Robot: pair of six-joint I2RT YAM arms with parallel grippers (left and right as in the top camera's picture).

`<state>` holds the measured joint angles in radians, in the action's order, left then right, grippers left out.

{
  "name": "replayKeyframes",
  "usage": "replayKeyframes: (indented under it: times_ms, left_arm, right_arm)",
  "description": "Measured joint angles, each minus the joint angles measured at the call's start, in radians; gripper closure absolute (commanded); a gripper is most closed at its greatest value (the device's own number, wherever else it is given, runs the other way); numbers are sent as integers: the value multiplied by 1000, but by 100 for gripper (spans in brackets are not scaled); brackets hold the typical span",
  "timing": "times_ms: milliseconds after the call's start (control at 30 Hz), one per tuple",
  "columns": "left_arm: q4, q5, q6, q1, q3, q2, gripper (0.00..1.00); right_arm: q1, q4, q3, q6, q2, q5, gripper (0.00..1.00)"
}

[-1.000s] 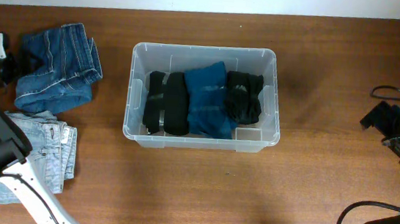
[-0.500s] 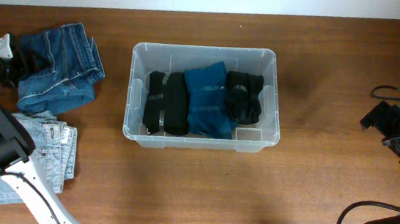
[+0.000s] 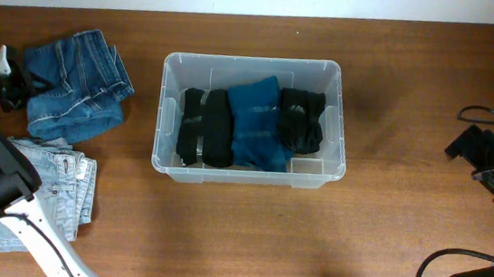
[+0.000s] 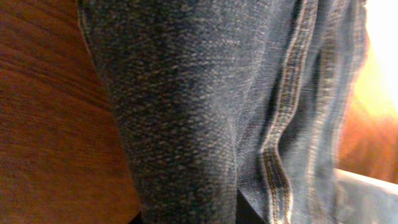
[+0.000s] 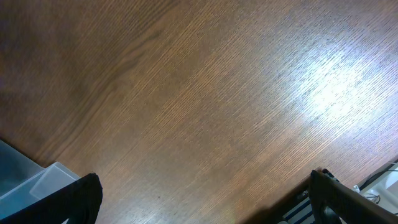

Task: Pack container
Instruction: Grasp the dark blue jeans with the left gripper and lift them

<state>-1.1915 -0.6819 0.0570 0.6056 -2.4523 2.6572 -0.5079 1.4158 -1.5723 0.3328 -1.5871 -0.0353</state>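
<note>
Container (image 3: 255,59): clear bin, upright at ctr of desk (image 3: 381,251), long side across the overhead view. One corner also shows bottom-left in the R wrist view.
Inside container: black folded pcs (image 3: 204,127) on view-left, blue garment (image 3: 257,126) in the mid, black garment (image 3: 301,121) on view-right. All lie side by side, touching.
Dark jeans (image 3: 77,86): crumpled on desk, view-left of container and apart from it.
Light jeans (image 3: 56,184): folded flat on desk, just below the dark jeans in overhead. Can't tell if the two touch.
Left gripper (image 3: 8,86): near desk's far view-left edge, right at the dark jeans' edge. Its wrist cam is filled w/ denim close up, seam stitching visible. Fingertips clamped on the dark jeans.
Right gripper (image 5: 205,177): fingers (image 5: 84,199) spread wide, nothing betw. them. It hangs over bare desk on the view-right side, well apart from container.
Cable (image 3: 479,112): black loop above desk, part of the R arm.
</note>
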Motion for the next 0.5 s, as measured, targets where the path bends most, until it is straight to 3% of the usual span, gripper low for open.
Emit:
replayKeyframes:
  times_ms: [167, 333, 500]
  left_arm:
    - [-152, -19, -10, -4, -225, 24, 99]
    - [-303, -11, -40, -6, -572, 28, 99]
    - [-340, -76, -68, -12, -653, -9, 99]
  right_arm:
    - [0, 0, 0, 0, 0, 0, 2]
    - [0, 0, 0, 0, 0, 0, 2]
    - [0, 0, 0, -1, 0, 0, 2]
